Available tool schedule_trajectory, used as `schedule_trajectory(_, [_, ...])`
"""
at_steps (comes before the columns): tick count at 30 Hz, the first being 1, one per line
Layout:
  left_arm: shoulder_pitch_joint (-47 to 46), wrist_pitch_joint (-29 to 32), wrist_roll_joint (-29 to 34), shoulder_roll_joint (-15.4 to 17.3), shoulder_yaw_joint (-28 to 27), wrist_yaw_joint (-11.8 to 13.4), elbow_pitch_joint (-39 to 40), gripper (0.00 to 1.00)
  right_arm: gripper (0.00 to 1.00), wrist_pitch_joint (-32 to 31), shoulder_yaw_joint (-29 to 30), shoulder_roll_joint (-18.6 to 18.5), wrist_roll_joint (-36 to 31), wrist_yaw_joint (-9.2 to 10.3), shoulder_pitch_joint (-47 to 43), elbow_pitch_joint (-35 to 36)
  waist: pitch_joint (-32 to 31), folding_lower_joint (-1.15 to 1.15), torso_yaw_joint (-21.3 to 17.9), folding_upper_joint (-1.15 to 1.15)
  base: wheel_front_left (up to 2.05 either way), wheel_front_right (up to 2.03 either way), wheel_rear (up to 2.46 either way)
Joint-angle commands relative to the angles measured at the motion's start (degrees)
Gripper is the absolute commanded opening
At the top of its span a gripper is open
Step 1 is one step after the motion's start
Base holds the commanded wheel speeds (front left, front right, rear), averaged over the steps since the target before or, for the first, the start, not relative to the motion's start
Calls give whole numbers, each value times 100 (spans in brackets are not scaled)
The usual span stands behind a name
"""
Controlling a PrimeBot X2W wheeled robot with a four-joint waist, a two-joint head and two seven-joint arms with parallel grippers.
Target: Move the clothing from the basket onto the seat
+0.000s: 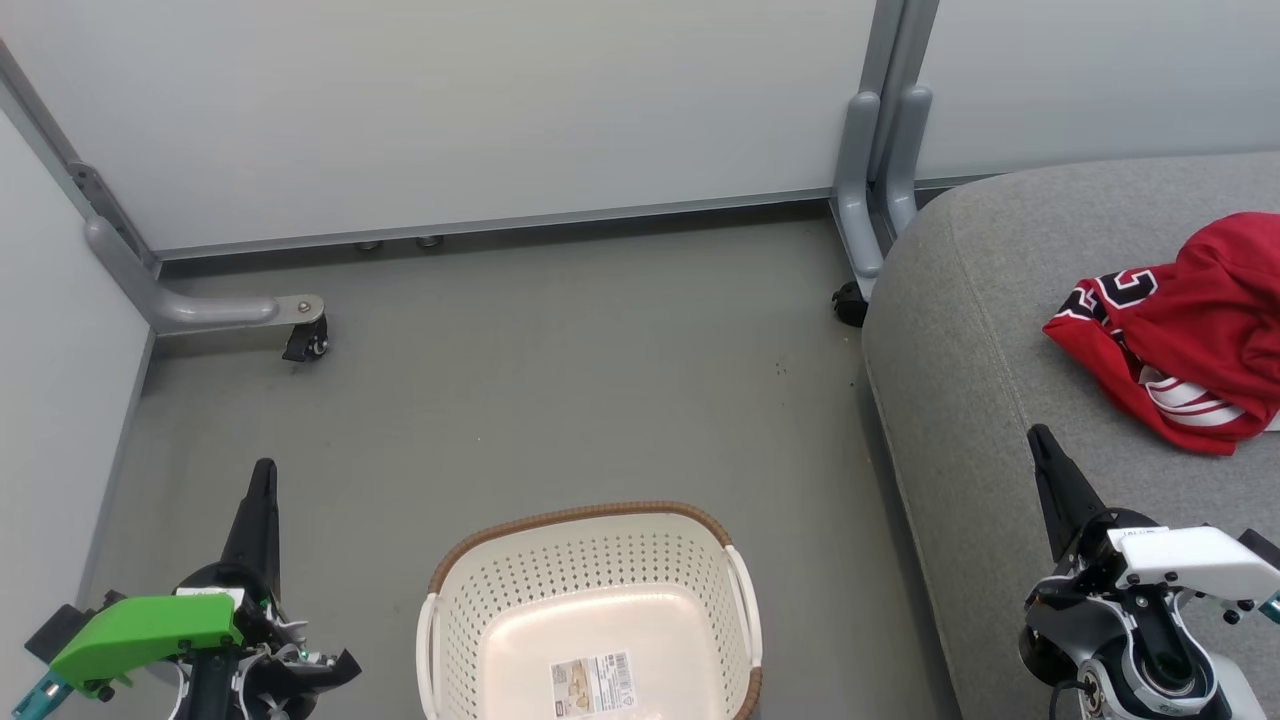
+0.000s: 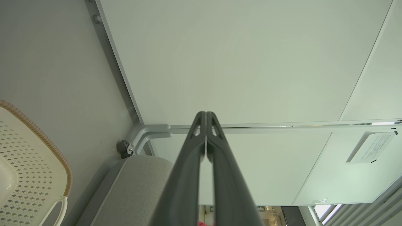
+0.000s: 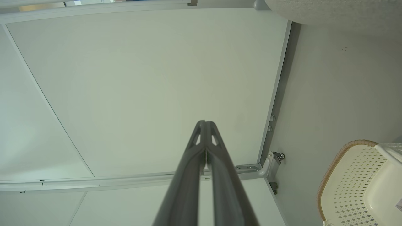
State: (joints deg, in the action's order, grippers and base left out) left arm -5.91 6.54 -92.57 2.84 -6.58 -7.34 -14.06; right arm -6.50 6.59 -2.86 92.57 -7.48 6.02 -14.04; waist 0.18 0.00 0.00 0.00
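Though pressed together tip to tip and pinching nothing, worth noting first: left end effector (image 1: 262, 500) high over the floor (image 1: 560, 380) just left of the basket (image 1: 575, 515), right end effector (image 1: 1050, 470) over the near part of the seat (image 1: 960, 330), both pointing away toward the pale partition panels (image 1: 450, 110). Same closed, empty look in each wrist view. Further out, nothing lying in the basket but a printed label (image 1: 592, 683) on its bottom, judging by the head view, with the near wall cut off by the frame. Further still, clothing (image 1: 1200, 330) heaped red on the seat, in from the rounded edge and partly past the picture's right border, so impossible to say whether one jersey or two. Looks like the closing stage: transfer apparently done, only a tidy withdrawal to make. To do that well: keep the right end effector apart from the heap, to avoid snagging fabric and dragging it toward the edge; lift clear of the seat before swinging; check the hidden near part of the basket before calling it empty; hold both end effectors closed and away from the basket rim while pulling back.
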Motion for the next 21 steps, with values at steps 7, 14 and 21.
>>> schedule_trajectory(7, [-71, 23, 38, 12, -13, -36, -3, 0, 0, -25, 10, -3, -34, -2, 39, -9, 0, 0, 0, 0, 0, 0, 0])
schedule_trajectory(14, [-71, 23, 38, 11, -13, -36, -3, 0, 0, -24, 11, -3, -35, -2, 39, -9, 0, 0, 0, 0, 0, 0, 0])
schedule_trajectory(21, [-71, 24, 38, 11, -13, -35, -4, 0, 0, -24, 11, -3, -35, -2, 39, -9, 0, 0, 0, 0, 0, 0, 0])
